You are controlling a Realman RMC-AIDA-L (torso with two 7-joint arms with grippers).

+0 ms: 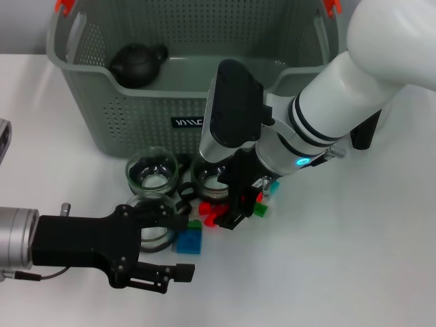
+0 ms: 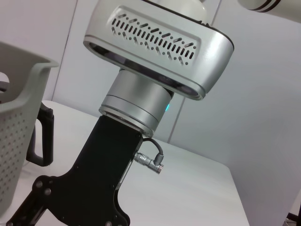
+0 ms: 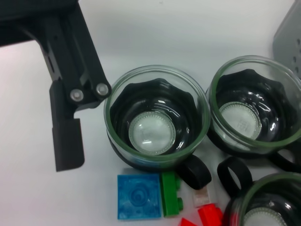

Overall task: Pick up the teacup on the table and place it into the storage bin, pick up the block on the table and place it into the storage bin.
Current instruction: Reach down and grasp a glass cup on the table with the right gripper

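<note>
Three glass teacups stand in front of the storage bin [image 1: 88, 75]: one [image 1: 151, 172] at the left, one [image 1: 210, 180] beside it, and the nearest [image 1: 154, 219] [image 3: 156, 117] by my left gripper [image 1: 185, 246]. That gripper is open, one finger [image 3: 66, 141] beside the nearest cup. Loose blocks lie by the cups: blue [image 1: 189, 241] [image 3: 138, 196], green [image 3: 171, 194], red [image 1: 214, 212] and another green [image 1: 260, 210]. My right gripper [image 1: 238, 208] hangs just above the red and green blocks. The right wrist view shows none of its fingers.
A black teapot [image 1: 136, 65] lies inside the bin. The bin's corner [image 2: 19, 122] shows in the left wrist view, with my right arm's wrist [image 2: 136, 108] beyond it. White table [image 1: 340, 272] stretches to the right and front.
</note>
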